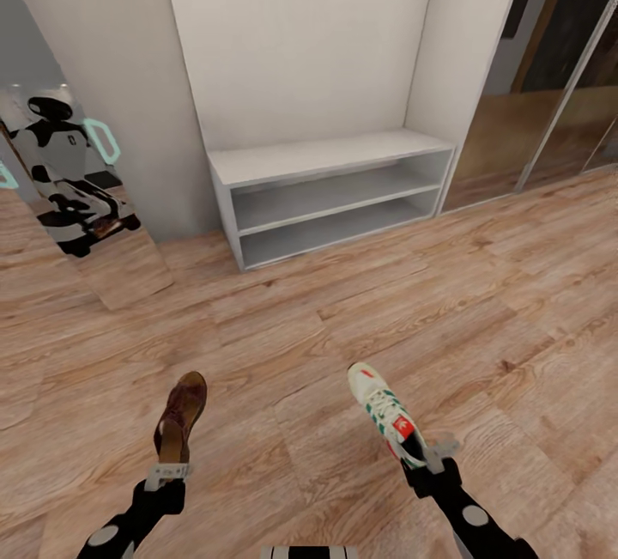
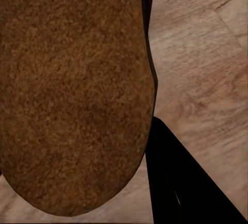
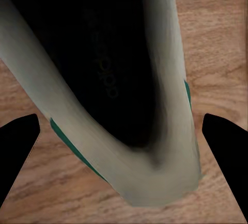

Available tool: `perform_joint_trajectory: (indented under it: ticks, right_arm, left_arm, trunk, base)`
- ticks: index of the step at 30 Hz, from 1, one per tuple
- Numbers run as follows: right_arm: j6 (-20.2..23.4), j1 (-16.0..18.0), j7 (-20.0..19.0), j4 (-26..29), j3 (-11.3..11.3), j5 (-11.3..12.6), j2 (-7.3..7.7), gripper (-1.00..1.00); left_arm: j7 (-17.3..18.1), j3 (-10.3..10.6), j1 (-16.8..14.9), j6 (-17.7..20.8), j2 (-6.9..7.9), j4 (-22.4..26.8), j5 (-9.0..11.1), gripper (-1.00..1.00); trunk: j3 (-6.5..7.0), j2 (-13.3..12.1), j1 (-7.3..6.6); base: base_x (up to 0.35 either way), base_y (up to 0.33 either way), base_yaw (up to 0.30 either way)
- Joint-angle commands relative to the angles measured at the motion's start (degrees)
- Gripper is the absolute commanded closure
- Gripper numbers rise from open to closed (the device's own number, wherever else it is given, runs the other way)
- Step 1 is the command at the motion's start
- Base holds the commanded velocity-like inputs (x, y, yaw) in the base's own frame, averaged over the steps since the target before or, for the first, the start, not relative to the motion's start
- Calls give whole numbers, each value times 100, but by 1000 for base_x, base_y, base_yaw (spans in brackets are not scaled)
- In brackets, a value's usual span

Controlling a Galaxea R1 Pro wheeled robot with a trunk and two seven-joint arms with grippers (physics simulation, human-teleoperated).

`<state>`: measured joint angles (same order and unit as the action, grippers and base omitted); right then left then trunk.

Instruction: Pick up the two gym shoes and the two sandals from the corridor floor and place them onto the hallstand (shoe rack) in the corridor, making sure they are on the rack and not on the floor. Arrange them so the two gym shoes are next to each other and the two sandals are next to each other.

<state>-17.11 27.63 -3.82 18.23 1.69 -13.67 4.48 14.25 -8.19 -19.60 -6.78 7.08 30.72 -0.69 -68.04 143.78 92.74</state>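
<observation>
A dark brown sandal hangs over the corridor floor at the lower left, with my left gripper shut on its heel end. Its rough brown sole shows close up in the left wrist view. My right gripper is shut on the heel of a white gym shoe with green stripes and a red tongue patch, toe pointing away from me. In the right wrist view the shoe's dark opening sits between the black fingertips. The hallstand is in view straight ahead.
A plain low white two-tier bench stands in a wall alcove straight ahead, its shelves bare. A mirror leans on the left wall and reflects the robot. Glass sliding doors are at the right. Open wood floor lies between me and the bench.
</observation>
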Motion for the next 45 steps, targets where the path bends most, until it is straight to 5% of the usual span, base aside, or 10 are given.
perform_joint_trajectory:
  ticks: [1,12,13,17,41,45]
  right_arm:
    - [-73,-38,-23,-5,20,20,0,100]
    - [-834,-760,-23,-123,92,405,19,100]
    - [-1092,-854,-23,-308,364,419,30,100]
    - [-1472,-895,-23,-520,926,426,33,100]
    - [-1532,-900,-23,-540,1060,422,11,100]
    - [-1528,-900,-23,-540,1067,420,27,100]
  left_arm:
    - [48,-61,23,-54,-6,-34,-28,100]
    - [-267,-520,174,-1268,7,-1148,-30,100]
    - [-498,-571,260,-1664,-5,-1399,-33,100]
    - [-818,-581,386,-2042,-55,-1529,-35,100]
    - [-879,-561,404,-2108,-75,-1562,-81,100]
    - [-874,-556,404,-2108,-75,-1562,-81,100]
  trunk:
    - [28,0,-3]
    - [370,-15,-32]
    - [401,-16,-34]
    - [524,-22,-45]
    - [1068,-54,-107]
    - [1140,-214,-194]
  base:
    - [0,0,0]
    - [0,0,-27]
    - [0,0,-71]
    - [0,0,-77]
    - [0,0,-5]
    - [0,0,0]
